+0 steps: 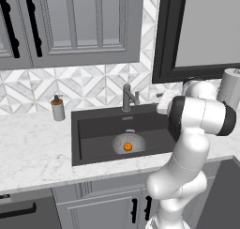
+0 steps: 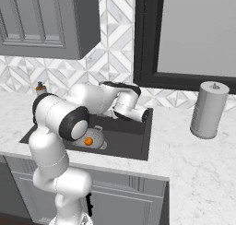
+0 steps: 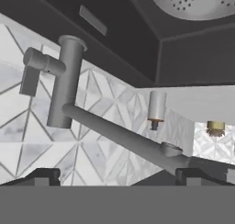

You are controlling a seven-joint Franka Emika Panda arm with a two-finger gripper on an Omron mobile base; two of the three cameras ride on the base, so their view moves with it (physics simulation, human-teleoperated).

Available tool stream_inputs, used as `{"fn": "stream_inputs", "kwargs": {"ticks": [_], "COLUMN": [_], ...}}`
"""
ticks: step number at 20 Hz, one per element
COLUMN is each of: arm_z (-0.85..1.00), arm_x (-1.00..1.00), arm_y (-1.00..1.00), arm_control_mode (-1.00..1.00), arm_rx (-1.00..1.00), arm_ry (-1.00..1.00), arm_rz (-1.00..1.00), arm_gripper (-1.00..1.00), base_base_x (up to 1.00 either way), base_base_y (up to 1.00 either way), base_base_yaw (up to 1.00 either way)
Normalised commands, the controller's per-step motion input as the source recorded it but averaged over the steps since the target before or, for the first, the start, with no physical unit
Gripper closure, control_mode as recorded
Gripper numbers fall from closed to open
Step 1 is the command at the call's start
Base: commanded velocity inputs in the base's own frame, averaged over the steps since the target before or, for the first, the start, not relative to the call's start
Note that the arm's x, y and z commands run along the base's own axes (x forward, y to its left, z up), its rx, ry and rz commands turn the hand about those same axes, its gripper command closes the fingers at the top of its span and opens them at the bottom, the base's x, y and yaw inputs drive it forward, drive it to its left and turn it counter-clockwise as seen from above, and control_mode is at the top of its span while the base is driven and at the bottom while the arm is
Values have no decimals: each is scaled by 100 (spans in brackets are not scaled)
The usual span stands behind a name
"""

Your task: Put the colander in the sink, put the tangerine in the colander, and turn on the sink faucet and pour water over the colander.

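Arm's white body hid the sink's [image 1: 93,125] right end in the left base view. Colander [image 1: 128,142] sat mid-basin, tangerine [image 1: 127,147] inside it. Gripper [image 3: 117,175] released, jaws wide, faucet [image 3: 64,83] at its 9 o'clock, apart. Soap bottle [image 1: 57,108] stood at the basin's 10 o'clock; marble there lay open.

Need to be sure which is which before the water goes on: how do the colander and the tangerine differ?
The colander is a wide silver-grey bowl dotted with holes; the tangerine is a small, smooth, bright orange ball. The colander rests on the floor of the sink; the tangerine lies inside the colander. Both are round and sit in the sink.
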Motion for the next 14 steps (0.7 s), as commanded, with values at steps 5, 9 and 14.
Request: {"fn": "stream_inputs", "kwargs": {"ticks": [5, 9, 14], "arm_z": [0, 0, 0], "arm_x": [7, 14, 22], "arm_y": [32, 16, 0], "arm_control_mode": [-100, -100, -100], "arm_rx": [0, 0, 4], "arm_ry": [0, 0, 0], "arm_rz": [-6, -4, -5], "arm_gripper": [-100, -100, -100], "base_base_x": [0, 0, 0], "base_base_y": [0, 0, 0], "base_base_yaw": [0, 0, 0]}}
